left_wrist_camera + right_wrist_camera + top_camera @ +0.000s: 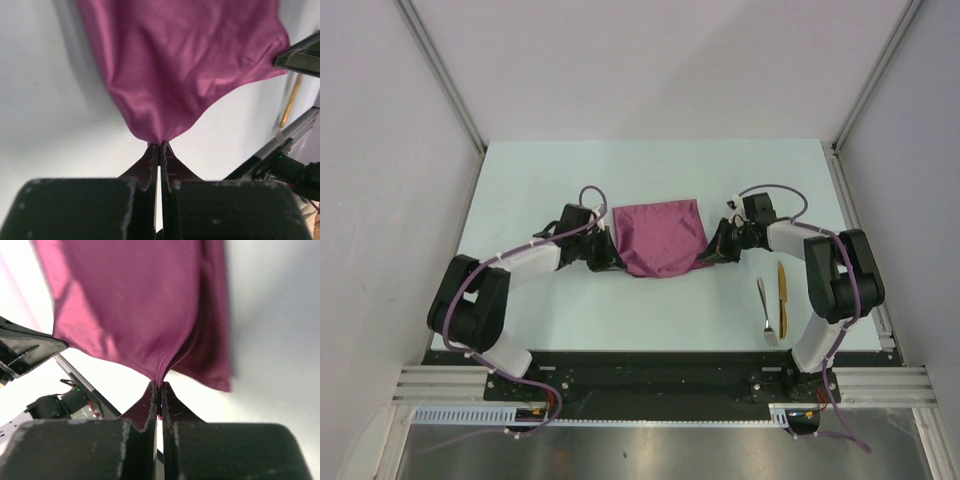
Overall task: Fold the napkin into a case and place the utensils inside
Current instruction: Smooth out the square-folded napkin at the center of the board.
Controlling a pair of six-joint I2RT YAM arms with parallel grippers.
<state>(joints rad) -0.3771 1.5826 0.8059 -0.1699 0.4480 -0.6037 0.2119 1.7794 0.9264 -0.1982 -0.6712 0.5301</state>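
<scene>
The plum-magenta napkin (661,238) hangs stretched between my two grippers at the table's middle, its near edge sagging. My left gripper (616,262) is shut on the napkin's near left corner, and the cloth (185,70) fans out from its tips (160,146). My right gripper (710,255) is shut on the near right corner, where the cloth (135,305) is doubled above its tips (160,385). The silver fork (765,312) and the golden-yellow piece (782,296) lie side by side on the table at the near right. No folded case shows.
The pale table (540,180) is walled by white panels with metal posts at the back corners. The black base rail (650,375) runs along the near edge. The right arm's elbow (845,275) stands just right of the cutlery.
</scene>
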